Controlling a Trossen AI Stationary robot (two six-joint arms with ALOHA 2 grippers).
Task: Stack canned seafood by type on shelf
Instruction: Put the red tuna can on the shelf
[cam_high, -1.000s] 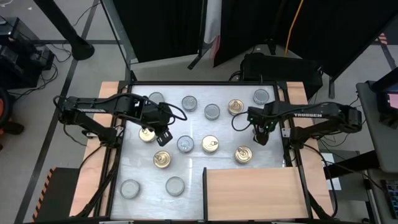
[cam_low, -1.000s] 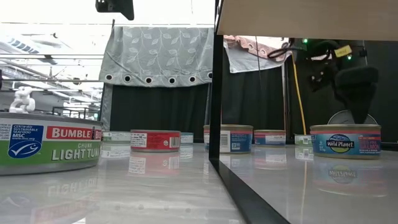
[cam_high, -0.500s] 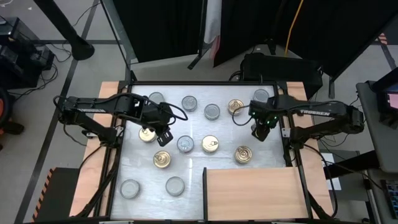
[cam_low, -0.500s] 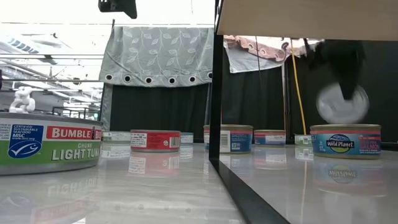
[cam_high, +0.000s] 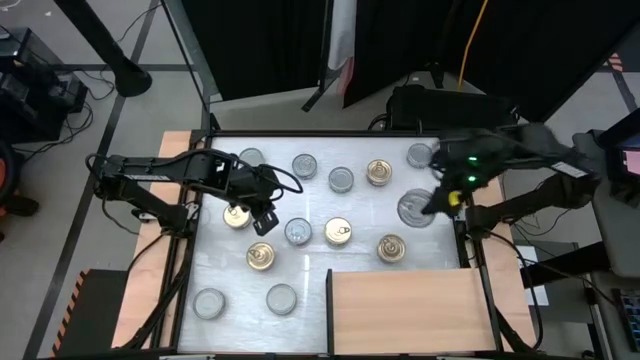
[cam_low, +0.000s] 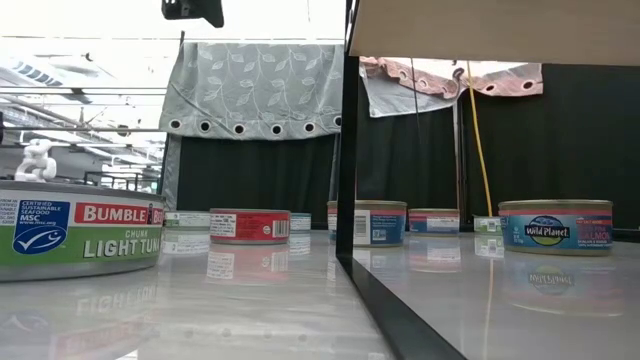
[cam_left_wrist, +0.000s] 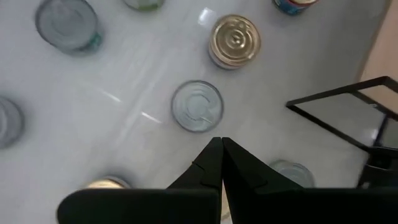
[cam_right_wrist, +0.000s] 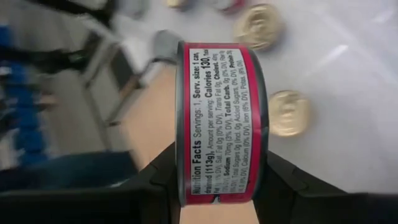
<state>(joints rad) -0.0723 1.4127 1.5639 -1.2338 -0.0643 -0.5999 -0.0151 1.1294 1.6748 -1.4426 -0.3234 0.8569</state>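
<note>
Red-labelled and silver-topped, one can (cam_right_wrist: 221, 121) sat clamped between the right gripper's (cam_right_wrist: 217, 180) two dark fingers (cam_right_wrist: 163, 177), which pressed on its flat top and bottom so that the nutrition label faced the wrist camera. From above we saw that same can (cam_high: 415, 208) lifted over the table's right side, near the right edge, with the right gripper (cam_high: 437, 203) at its rim and the arm blurred.

We found the left gripper (cam_high: 258, 218) hanging over the table's left half, its fingers (cam_left_wrist: 211, 165) pressed together on nothing. Just beside it was a gold-topped can (cam_high: 236, 216), partly hidden under the arm.

We counted the other cans spread across the white table (cam_high: 310, 265). Along the far side stood silver tops (cam_high: 305, 165), (cam_high: 341, 179) and (cam_high: 419, 154), with a gold top (cam_high: 379, 172) between the last two and another silver top (cam_high: 250, 157) half covered by the left arm. Mid-table we saw a silver can (cam_high: 297, 232), then gold ones (cam_high: 339, 232), (cam_high: 391, 248) and (cam_high: 260, 256). Two more silver tops (cam_high: 209, 302) and (cam_high: 282, 297) lay near the front left.

We saw the wooden shelf (cam_high: 410, 310) at the front right corner, bare of cans. In the low view its underside (cam_low: 490, 28) spanned the upper right, a Bumble Bee tuna can (cam_low: 80, 228) filled the near left, and a Wild Planet can (cam_low: 555, 226) stood on the right.
</note>
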